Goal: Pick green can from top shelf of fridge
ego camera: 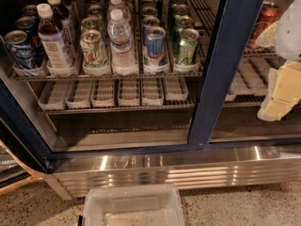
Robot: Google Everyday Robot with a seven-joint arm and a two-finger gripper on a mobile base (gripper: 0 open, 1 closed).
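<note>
The green can (186,48) stands upright at the front of the rightmost lane of the top shelf (108,74), with more green cans in a row behind it. The fridge (188,168) has its left section open. My gripper (277,95), cream and white, hangs at the right edge of the view in front of the right glass door. It is to the right of the dark blue door post (221,65), a little lower than the green can and well apart from it.
Left of the green can stand a blue-and-silver can (155,44), a water bottle (121,36), a whitish can with green logo (94,48), a dark bottle (51,36) and blue cans (19,48). The lower shelf holds empty lane trays (108,93). A clear bin (134,206) is at the bottom.
</note>
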